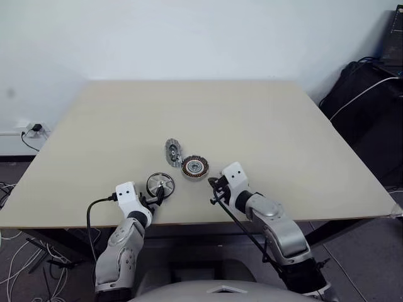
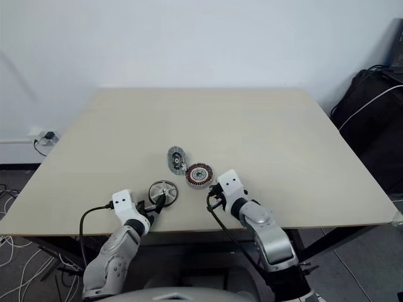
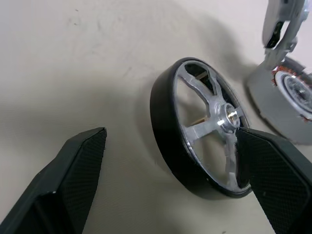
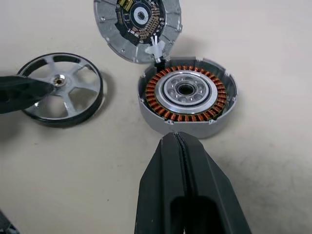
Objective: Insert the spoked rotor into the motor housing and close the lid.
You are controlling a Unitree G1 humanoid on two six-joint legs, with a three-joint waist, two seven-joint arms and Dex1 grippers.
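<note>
1. Left eye view: the worktop carries all three parts close together near your edge.
2. The motor housing, copper windings showing inside, sits open just beyond the right gripper, whose fingers are pressed together. A stray nudge from them could shove the housing.
3. The lid is propped open at the housing's far edge. Carrying the rotor in low could knock it shut or snag it.
4. The spoked rotor stands tilted on its rim to the housing's left.
5. The left gripper has its fingers spread around the rotor, one over the hub side. Closing off-centre would likely tip it or skid it away.
</note>
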